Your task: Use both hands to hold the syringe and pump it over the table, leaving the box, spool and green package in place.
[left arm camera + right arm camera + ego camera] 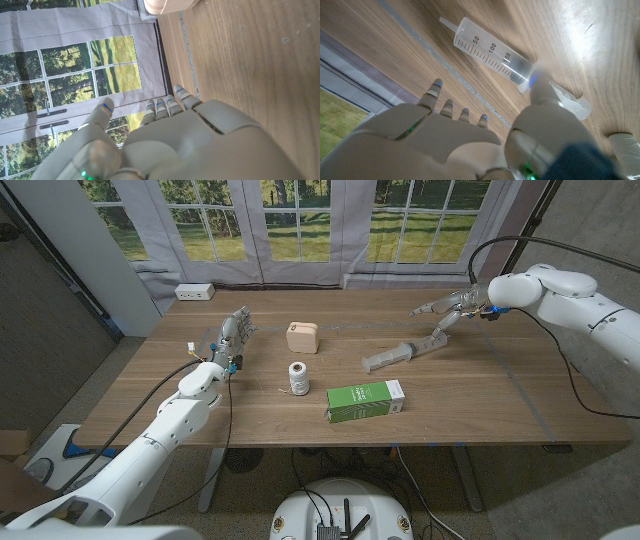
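The clear syringe (398,356) lies on the table right of centre, its nozzle end pointing to the far right. In the right wrist view its marked barrel (489,52) lies flat on the wood. My right hand (455,307) hovers over the nozzle end. The thumb (543,95) hovers above the syringe, and the other fingers (447,107) are spread and off it. My left hand (232,336) stands at the left of the table with its fingers (162,107) straight and apart, holding nothing. The tan box (302,337), the spool (298,376) and the green package (365,400) sit mid-table.
A corner of the tan box (165,5) shows beyond my left hand. A white power strip (194,292) lies at the table's far left corner. Glass doors and grey curtains stand behind the table. A black cable (480,255) loops above my right arm.
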### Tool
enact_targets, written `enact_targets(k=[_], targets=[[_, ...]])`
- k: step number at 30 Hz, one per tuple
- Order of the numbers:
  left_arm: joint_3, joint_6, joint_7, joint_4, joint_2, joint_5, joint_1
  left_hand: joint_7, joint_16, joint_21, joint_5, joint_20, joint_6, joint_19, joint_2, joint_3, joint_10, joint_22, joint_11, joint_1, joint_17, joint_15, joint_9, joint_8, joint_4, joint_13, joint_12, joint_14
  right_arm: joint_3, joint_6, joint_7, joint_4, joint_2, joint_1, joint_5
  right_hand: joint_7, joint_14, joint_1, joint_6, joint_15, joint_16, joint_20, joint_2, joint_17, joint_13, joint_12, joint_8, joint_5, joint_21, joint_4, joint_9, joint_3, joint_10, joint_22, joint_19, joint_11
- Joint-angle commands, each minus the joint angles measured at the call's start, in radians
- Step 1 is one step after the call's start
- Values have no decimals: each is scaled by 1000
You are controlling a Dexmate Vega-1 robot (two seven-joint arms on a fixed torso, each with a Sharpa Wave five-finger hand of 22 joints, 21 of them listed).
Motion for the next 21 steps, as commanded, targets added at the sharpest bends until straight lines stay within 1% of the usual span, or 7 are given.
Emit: enact_targets(k=[1, 3, 5, 8, 10, 17, 21], targets=[[-9, 1, 16, -16, 4, -3, 20, -2, 3, -1, 1, -13, 8, 12, 40, 11, 10, 5, -4, -11, 5, 2, 6, 0, 0, 3, 1, 3, -54, 48, 11, 62, 38, 56, -66, -2, -37, 17, -196, 18, 2, 9, -5, 1, 3, 5, 0, -5, -2, 4, 5, 2, -61, 4, -3, 6], [-10, 0, 18, -17, 4, -3, 22, -2, 3, -1, 1, -13, 8, 12, 40, 11, 12, 5, -4, -12, 5, 1, 6, 0, 0, 3, 1, 5, -62, 55, 1, 63, 39, 59, -87, -3, -37, 18, -198, 18, 3, 9, -6, 1, 4, 7, 1, -6, -2, 4, 5, 2, -60, 4, -3, 3], [-10, -2, 17, -17, 3, -3, 22, -2, 3, -1, 1, -14, 8, 12, 40, 12, 12, 5, -3, -12, 5, 2, 6, 0, 0, 3, 1, 6, -66, 55, -5, 67, 42, 58, -93, -3, -33, 20, -200, 16, 6, 9, -8, 2, 4, 13, 4, -9, -2, 5, 6, 1, -48, 5, 0, -7], [-10, 0, 16, -17, 2, -5, 23, -2, 4, -1, 1, -13, 9, 13, 40, 13, 15, 5, -3, -13, 5, 2, 6, 0, 0, 3, 1, 8, -72, 67, -36, 73, 41, 56, -116, -1, -16, 25, -191, 0, 16, 9, -13, 3, 5, 25, 16, -16, -2, 7, 7, 0, -21, 5, 8, -25], [-9, 0, 16, -17, 1, -7, 24, -1, 4, -1, 1, -13, 10, 13, 40, 13, 15, 5, -4, -14, 5, 3, 6, 0, 0, 3, 1, 9, -76, 67, -40, 80, 45, 55, -120, -1, -8, 28, -181, -9, 21, 6, -15, 3, 6, 31, 24, -19, 1, 8, 7, -1, -7, 5, 17, -34], [-8, 7, 17, -24, 3, -9, 29, -1, 3, -2, 1, -12, 9, 13, 40, 15, 16, 5, -5, -16, 5, 4, 6, -1, 0, 3, 1, 9, -89, 76, -68, 104, 55, 58, -140, -1, 10, 32, -159, -25, 31, 6, -17, 5, 7, 40, 36, -24, 3, 10, 8, -3, 20, 5, 32, -39], [-9, 11, 20, -32, 6, -11, 35, -1, 3, -2, 1, -11, 9, 14, 40, 15, 17, 5, -5, -16, 5, 5, 6, -1, 0, 3, 0, 10, -97, 94, -100, 122, 57, 56, -149, -1, 42, 38, -137, -45, 46, -1, -17, 7, 10, 54, 48, -27, 5, 11, 9, -4, 63, 5, 53, -46]])
